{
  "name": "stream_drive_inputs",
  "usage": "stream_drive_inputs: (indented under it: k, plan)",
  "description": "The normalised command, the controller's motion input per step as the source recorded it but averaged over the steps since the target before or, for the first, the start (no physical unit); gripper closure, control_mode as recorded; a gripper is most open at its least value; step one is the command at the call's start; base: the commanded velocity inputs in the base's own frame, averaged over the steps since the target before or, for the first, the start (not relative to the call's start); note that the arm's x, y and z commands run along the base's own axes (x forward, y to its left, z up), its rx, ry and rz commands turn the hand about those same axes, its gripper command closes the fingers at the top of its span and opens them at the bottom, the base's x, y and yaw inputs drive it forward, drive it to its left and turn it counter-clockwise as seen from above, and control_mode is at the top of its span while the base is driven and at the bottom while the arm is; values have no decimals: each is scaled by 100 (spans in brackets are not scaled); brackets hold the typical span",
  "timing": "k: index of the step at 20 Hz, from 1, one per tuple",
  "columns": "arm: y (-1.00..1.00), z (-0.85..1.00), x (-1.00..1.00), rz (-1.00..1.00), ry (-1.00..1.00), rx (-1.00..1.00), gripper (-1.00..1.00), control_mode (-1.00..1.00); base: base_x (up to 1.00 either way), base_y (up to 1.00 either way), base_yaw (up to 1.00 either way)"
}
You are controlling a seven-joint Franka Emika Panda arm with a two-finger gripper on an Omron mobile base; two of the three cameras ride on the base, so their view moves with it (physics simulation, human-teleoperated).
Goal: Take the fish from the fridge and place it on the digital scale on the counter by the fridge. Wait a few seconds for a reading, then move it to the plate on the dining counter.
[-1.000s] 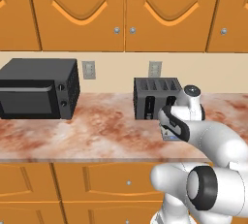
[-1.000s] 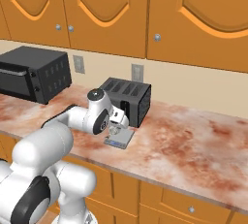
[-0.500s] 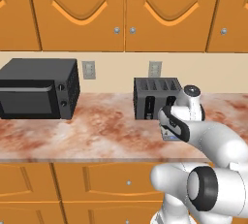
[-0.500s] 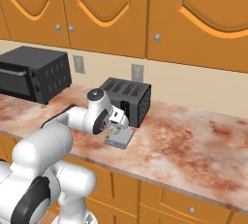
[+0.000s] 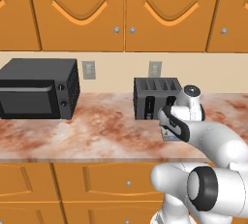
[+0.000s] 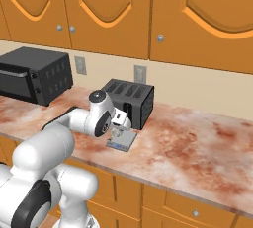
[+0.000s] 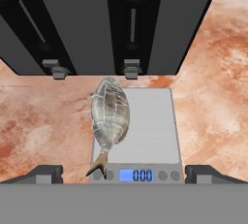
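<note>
- Lying along the left edge of the digital scale (image 7: 138, 136), the fish (image 7: 110, 116) overhangs it; a nudge could roll it onto the counter (image 7: 43, 121).
- Spread wide and empty, the gripper (image 7: 124, 172) hovers above; regrasping off-centre risks a slip.

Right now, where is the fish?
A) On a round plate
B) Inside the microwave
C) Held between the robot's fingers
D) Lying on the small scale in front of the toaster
D: the fish lies on the digital scale, just in front of the toaster, with the open gripper apart from it.

fish (image 7: 110, 114): grey, flat on scale's left half | digital scale (image 7: 150, 131): on counter (image 7: 213, 97)
</note>
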Motion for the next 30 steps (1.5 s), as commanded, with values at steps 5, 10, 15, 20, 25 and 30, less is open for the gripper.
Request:
stream_drive_inputs:
  k: [5, 10, 15, 20, 25, 30]
  plan:
    - [0, 0, 0, 0, 0, 0, -100, -100, 0, 0, 0]
    - [0, 0, 0, 0, 0, 0, -100, -100, 0, 0, 0]
    - [0, 0, 0, 0, 0, 0, -100, -100, 0, 0, 0]
    - [0, 0, 0, 0, 0, 0, -100, -100, 0, 0, 0]
    - [0, 0, 0, 0, 0, 0, -100, -100, 0, 0, 0]
    - [0, 0, 0, 0, 0, 0, -100, -100, 0, 0, 0]
